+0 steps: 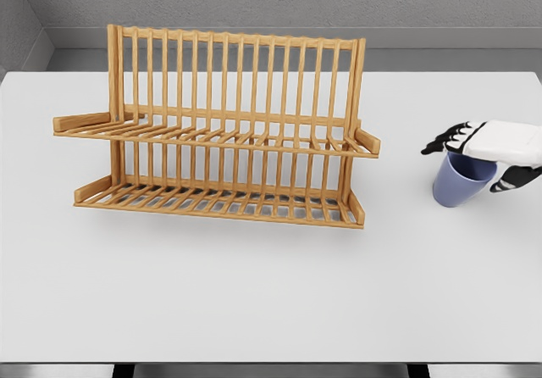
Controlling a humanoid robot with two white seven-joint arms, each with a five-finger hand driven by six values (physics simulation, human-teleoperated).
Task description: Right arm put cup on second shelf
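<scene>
Grasp stage: right hand [495, 147] at the blue cup [460, 180] on the tabletop [254, 293], whether it is grasped yet unclear; next, make sure of the grip and lift toward the rack's upper shelf [220, 136].

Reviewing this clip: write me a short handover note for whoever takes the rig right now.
Right robot hand: at the blue cup, at the table's right side, well right of the rack.
Left robot hand: not in view.
Wooden rack: upright mid-table, both shelves bare.
Done: hand brought to the cup; whether it is grasped is unclear; it is not yet lifted off the table.
Left: make sure of the grasp, carry the cup left and set it on the second shelf, then release.
</scene>
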